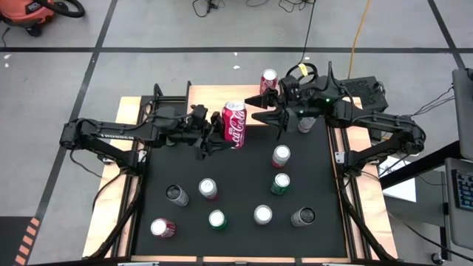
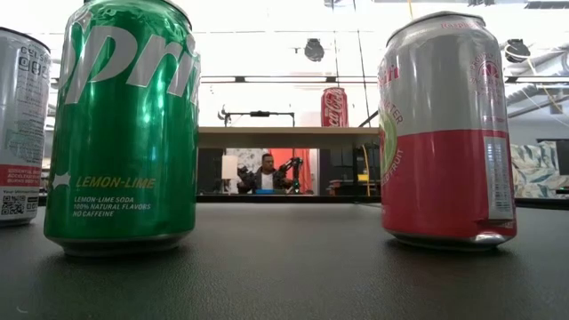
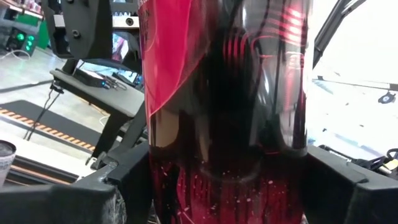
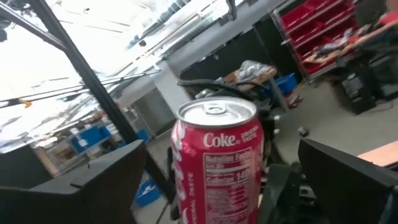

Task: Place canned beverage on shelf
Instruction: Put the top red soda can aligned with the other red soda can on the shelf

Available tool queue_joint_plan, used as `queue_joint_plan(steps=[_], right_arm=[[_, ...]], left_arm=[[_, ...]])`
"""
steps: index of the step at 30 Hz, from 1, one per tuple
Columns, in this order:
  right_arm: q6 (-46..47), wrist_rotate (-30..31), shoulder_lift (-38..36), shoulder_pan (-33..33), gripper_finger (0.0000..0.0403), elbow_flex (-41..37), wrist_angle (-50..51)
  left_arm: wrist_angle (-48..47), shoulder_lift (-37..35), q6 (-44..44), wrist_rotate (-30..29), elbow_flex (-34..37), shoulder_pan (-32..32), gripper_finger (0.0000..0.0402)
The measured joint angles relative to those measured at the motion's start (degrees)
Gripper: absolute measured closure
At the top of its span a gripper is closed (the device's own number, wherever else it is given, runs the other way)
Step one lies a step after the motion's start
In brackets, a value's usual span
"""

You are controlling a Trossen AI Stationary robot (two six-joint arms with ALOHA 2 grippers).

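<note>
Clamped in the left pincer [image 1: 214, 133] above the shelf [image 1: 207, 96]: glossy red Coke can [image 1: 234, 123]; right pincer [image 1: 267, 109] open beside, another can [image 1: 268, 80] behind

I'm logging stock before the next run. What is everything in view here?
Coke can: one, red, at the shelf's front edge.
Second red can: one, red, on the shelf's far side.
Shelf: one, light wood, at the table's far end.
Green cans: two, green, on the table.
Other cans: seven, red, silver or dark, on the table.
Table: one, black top.
Person: one, in the room beyond the table.
Left hand: one, dark, shut on the Coke can.
Right hand: one, dark, open, over the shelf beside the Coke can.
</note>
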State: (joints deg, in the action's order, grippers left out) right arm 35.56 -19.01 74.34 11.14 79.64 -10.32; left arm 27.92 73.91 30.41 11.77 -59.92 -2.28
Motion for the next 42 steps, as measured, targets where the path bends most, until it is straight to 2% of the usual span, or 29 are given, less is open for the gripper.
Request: queue_joint_plan(steps=[7, 16, 33, 36, 42], right_arm=[[-1.7, 1.0, 1.8, -1.6, 0.0003, 0.0, -0.1], [-1.8, 1.6, 5.2, -3.0, 0.0005, 0.0, -5.7], [-2.4, 2.3, 5.3, -3.0, 0.0011, 0.0, -6.9], [-2.5, 1.3, 5.3, -2.9, 0.0023, 0.0, -6.9], [-3.4, 1.4, 5.3, -2.9, 0.008, 0.0, -6.4]], left_arm=[[-0.1, 0.0, -1.4, 0.0, 0.0, 0.0, 0.0104], [-2.1, 0.0, -2.4, -1.8, 0.0, 0.0, 0.0104], [-4.4, 0.0, -2.9, -3.0, 0.0, -0.3, 0.0104], [-4.4, 0.0, -2.9, -2.9, 0.0, -0.6, 0.0104], [-4.4, 0.0, -2.9, -2.5, 0.0, -1.0, 0.0104]])
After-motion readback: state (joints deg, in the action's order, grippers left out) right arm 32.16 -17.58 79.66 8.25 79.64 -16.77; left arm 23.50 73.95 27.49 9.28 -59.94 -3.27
